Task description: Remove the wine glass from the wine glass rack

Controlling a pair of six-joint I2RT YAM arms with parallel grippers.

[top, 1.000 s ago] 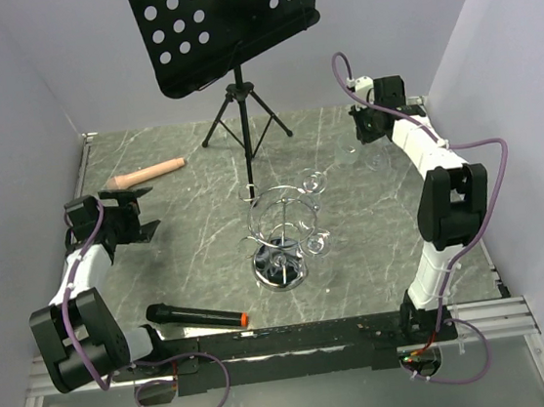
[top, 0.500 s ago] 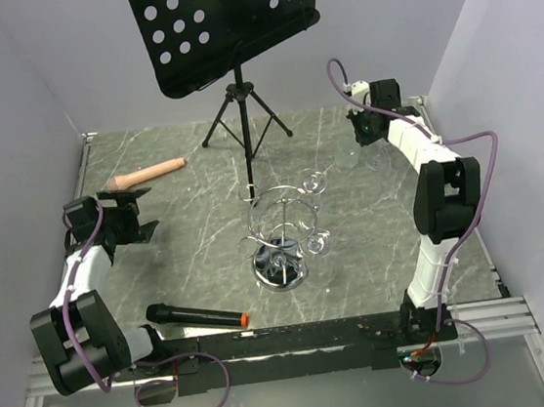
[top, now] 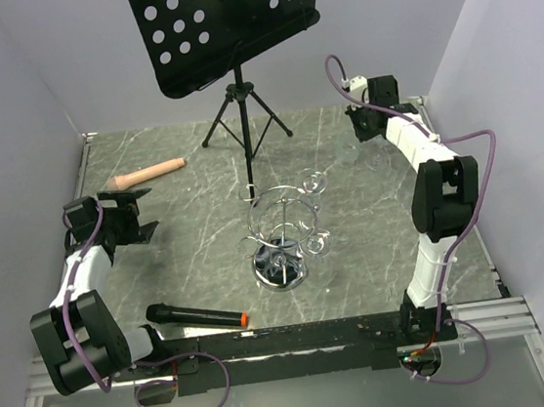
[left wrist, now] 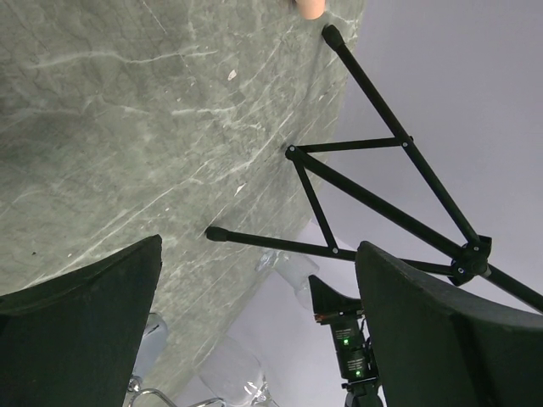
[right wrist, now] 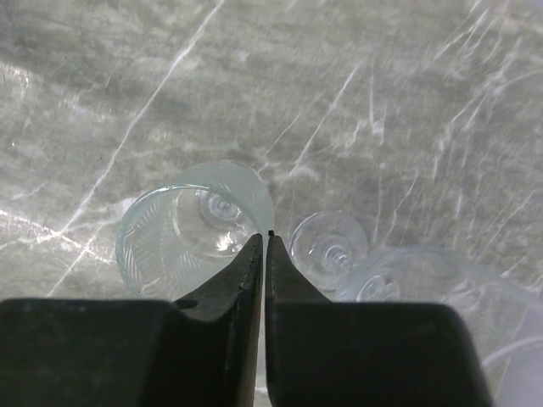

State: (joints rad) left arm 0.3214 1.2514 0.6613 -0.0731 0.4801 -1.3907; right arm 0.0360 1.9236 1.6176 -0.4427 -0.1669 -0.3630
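The chrome wine glass rack (top: 274, 225) stands mid-table on its round base, with clear glasses still hanging on it at the right (top: 313, 182) and the front right (top: 318, 245). My right gripper (top: 370, 141) is at the far right of the table. In the right wrist view its jaws (right wrist: 265, 237) are shut on the rim of an upright wine glass (right wrist: 182, 242). A second wine glass (right wrist: 333, 246) stands just to the right of it. My left gripper (top: 125, 226) is open and empty, low at the left; it also shows in the left wrist view (left wrist: 259, 254).
A black music stand (top: 227, 27) on tripod legs (left wrist: 373, 195) stands at the back centre. A tan microphone lies at the back left. A black microphone (top: 195, 317) with an orange end lies at the front left. Walls close in on three sides.
My right arm has drawn slightly back and left toward the far wall, jaws still shut. The left arm and the rack have not moved.
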